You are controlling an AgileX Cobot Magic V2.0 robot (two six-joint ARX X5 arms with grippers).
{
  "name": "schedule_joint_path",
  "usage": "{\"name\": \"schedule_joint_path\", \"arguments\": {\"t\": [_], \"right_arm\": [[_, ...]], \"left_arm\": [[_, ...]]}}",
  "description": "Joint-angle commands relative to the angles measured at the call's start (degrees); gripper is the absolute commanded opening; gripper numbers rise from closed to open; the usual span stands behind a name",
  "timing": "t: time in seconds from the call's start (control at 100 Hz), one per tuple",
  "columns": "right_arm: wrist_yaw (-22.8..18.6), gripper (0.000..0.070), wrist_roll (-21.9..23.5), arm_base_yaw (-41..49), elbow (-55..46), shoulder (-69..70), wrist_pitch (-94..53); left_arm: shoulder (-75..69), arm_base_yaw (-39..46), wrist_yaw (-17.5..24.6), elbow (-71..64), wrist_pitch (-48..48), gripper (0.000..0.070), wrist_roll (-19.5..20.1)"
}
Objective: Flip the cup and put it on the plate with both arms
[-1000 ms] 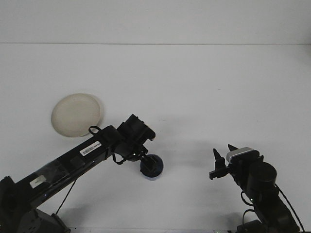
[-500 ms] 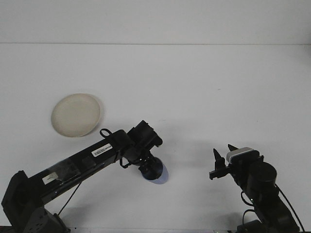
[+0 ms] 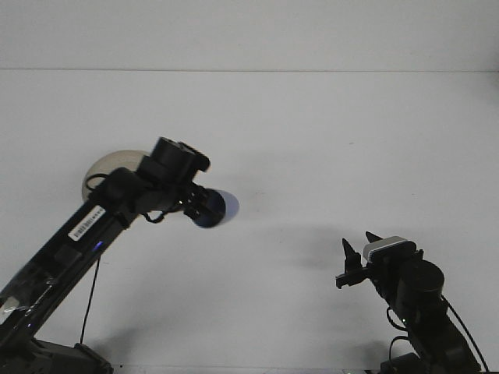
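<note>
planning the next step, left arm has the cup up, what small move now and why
Probably swing the left tool left, toward the plate. It holds the cup lifted and tipped sideways, just right of the plate, which the arm partly hides. The right tool sits open and idle, far away.

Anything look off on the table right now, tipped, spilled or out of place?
Nothing looks spilled or damaged. The blue cup is off the table, held tilted in the left gripper just right of the cream plate, which the arm partly hides. The right gripper sits open and apart, near the table's lower right.
</note>
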Motion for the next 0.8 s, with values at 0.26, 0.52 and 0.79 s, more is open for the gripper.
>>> {"name": "schedule_joint_path", "arguments": {"t": [0.26, 0.52, 0.79], "right_arm": [[-0.02, 0.0373, 0.37, 0.04, 0.48, 0.09, 0.63], [-0.07, 0.0373, 0.39, 0.04, 0.5, 0.09, 0.66], [-0.07, 0.0373, 0.39, 0.04, 0.5, 0.09, 0.66]], "left_arm": [[1.16, 22.62, -0.81, 8.2, -3.1, 0.0015, 2.95], [6.32, 34.49, -0.79, 8.2, -6.08, 0.0015, 3.87], [16.44, 38.21, -0.5, 8.2, -6.25, 0.0015, 4.13]]}}
